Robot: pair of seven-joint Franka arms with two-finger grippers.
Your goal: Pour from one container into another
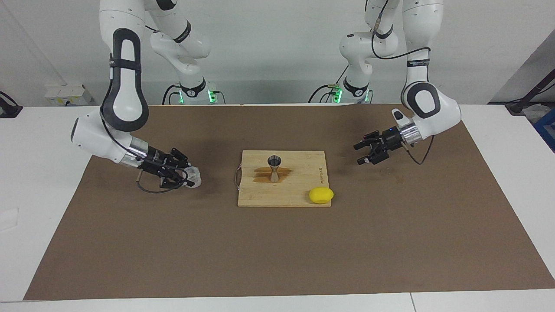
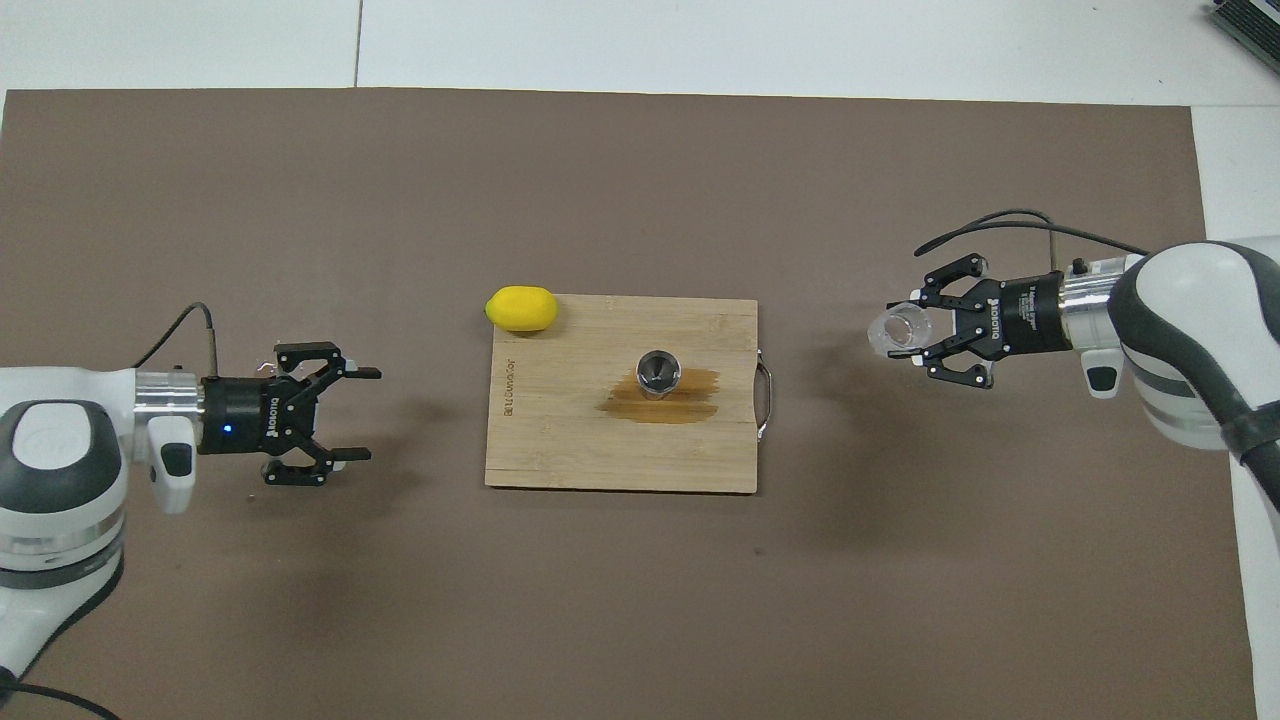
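Overhead view is showing the clear cup (image 2: 897, 331) at the right of the frame, gripped in the right gripper (image 2: 912, 336), whose fingers are closing on its sides while its mouth is facing sideways toward the board. In the facing view the same cup (image 1: 194, 177) is sitting at centre left, low over the brown mat (image 1: 277, 242) (whether it is touching the mat I cannot tell). I cannot make out what, if anything, is inside it.

The jigger (image 2: 659, 372) is standing upright in the middle of the frame on the wooden cutting board (image 2: 560, 450), over a dark brown stain in the wood. Its upper cone is looking empty from above. A lemon (image 2: 521, 308) is lying at the board's upper left corner in this view.

The left gripper (image 2: 345, 412) is moving at the left of the frame with its fingers spread wide and holding nothing.

Judging by looks, the cup is probably light, stiff and smooth-walled, so it may be slippery; holding it across the side wall seems right. The jigger is likely top-heavy on its narrow waist and could tip if knocked, and its small mouth is calling for a careful pour.
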